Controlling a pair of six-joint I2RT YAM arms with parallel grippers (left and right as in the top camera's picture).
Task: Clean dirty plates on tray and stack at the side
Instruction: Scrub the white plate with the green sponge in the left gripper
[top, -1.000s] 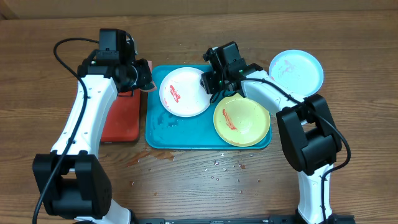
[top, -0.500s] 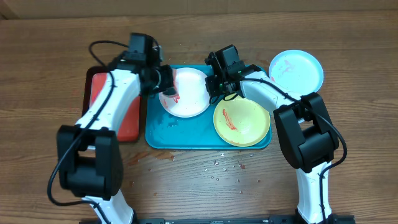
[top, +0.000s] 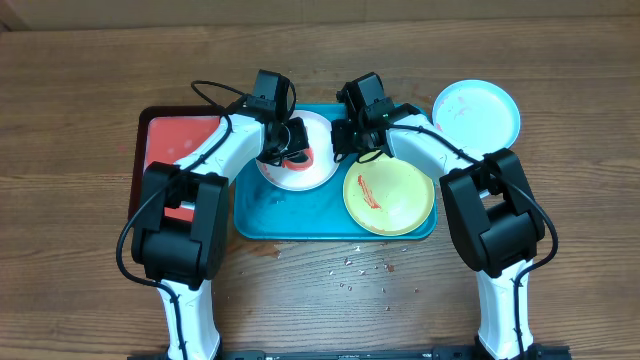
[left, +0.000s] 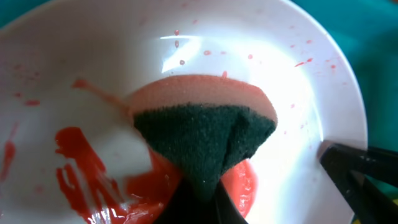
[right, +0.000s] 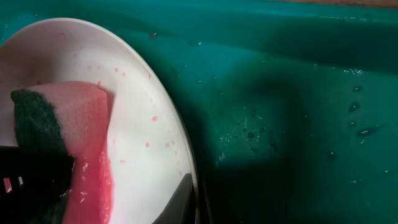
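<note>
The white plate (top: 318, 170) lies at the back of the turquoise tray (top: 290, 215), smeared with red sauce. My left gripper (top: 290, 145) is shut on a sponge (left: 208, 130), pink with a dark green scouring side, pressed into the sauce on the plate (left: 298, 81). My right gripper (top: 342, 140) is shut on the white plate's right rim (right: 186, 186); the sponge (right: 74, 124) also shows in the right wrist view. The yellow-green plate (top: 392, 197) with a red smear sits at the tray's right. The light blue plate (top: 477, 112) lies on the table at the back right.
A red tray (top: 175, 150) with a dark rim lies left of the turquoise tray. Small crumbs (top: 360, 268) are scattered on the wooden table in front of the tray. Water drops wet the tray floor (right: 298, 106).
My left arm has swung right from over the red tray onto the white plate, bringing the sponge down on the sauce. My right gripper has stayed at the plate's rim.
</note>
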